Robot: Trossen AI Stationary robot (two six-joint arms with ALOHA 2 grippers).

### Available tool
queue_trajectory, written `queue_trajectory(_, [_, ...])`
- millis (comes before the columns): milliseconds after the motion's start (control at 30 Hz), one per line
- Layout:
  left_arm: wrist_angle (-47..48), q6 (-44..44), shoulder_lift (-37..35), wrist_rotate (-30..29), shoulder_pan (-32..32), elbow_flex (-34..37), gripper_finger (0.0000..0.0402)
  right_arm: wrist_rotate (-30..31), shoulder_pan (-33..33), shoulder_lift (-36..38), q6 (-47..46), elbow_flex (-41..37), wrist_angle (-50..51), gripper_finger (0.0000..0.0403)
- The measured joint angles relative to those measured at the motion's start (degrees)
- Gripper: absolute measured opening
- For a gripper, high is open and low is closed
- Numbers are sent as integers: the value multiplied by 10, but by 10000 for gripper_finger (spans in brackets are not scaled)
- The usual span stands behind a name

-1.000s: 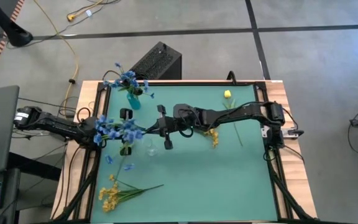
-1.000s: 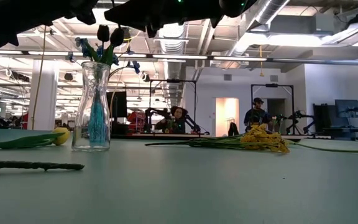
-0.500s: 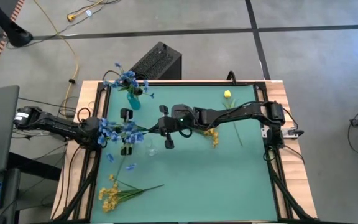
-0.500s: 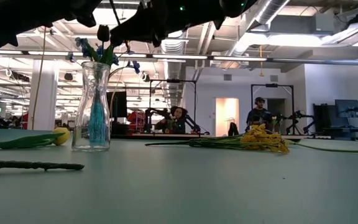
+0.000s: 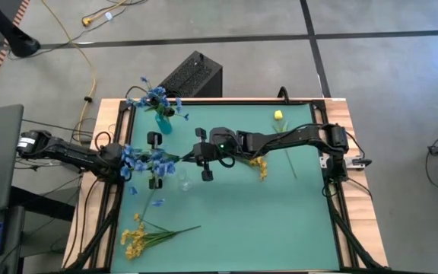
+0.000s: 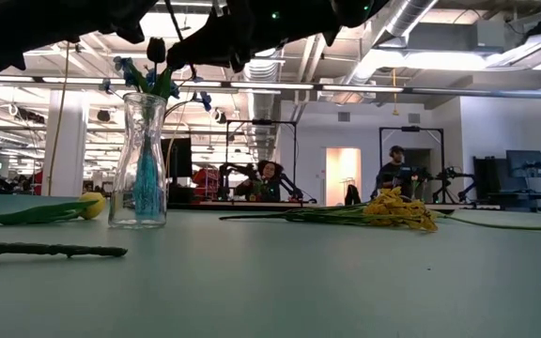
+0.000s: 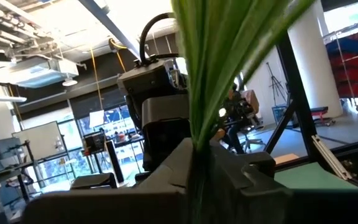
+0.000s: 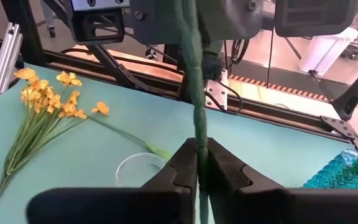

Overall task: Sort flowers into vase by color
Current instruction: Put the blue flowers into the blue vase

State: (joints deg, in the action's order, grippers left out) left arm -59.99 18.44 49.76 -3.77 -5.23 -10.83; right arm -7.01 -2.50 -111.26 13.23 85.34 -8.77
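Presently, itemised left to right across the green mat (image 5: 280,221).

1. My left gripper (image 5: 155,160), at nine o'clock of the mat: dark, blocky fingers clenched on the blue spray (image 5: 139,157), a cluster of small soft blossoms on a thin green stalk. In the left wrist view its long flat leaves (image 7: 229,56) rise straight out between the pads.

2. Yellow spray (image 5: 135,237), at seven o'clock: many tiny blossoms on wiry stalks, lying flat.

3. Blue vase (image 5: 163,122), at eleven o'clock: textured glass, already holding blue blossoms (image 5: 152,97). From the low view it shows through the clear vase.

4. Clear vase (image 5: 185,181), just beside both grippers: its whole waisted, transparent body shows (image 8: 140,169) in the low view.

5. My right gripper (image 5: 204,155), near centre: fingers closed on the same stalk (image 8: 196,124), a slender, ridged green stem held between the two grippers.

6. Second yellow spray (image 5: 260,167), past centre, partly under my right arm, lying flat (image 6: 397,208).

7. Yellow bud stem (image 5: 278,116), at one o'clock: a smooth rounded bud on a long straight stalk.
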Motion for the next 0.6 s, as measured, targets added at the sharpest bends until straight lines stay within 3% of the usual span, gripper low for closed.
queue_trajectory(200, [3,-1,0,0,0,0,4,0,0,0,21,0,-4,112])
queue_trajectory(367, [3,-1,0,-13,0,0,2,4,0,5,19,0,-3,190])
queue_trajectory(500, [6,-1,-1,-79,0,0,2,11,-3,35,49,0,49,247])
queue_trajectory(600, [21,6,-11,-160,0,0,1,30,-7,66,51,0,117,264])
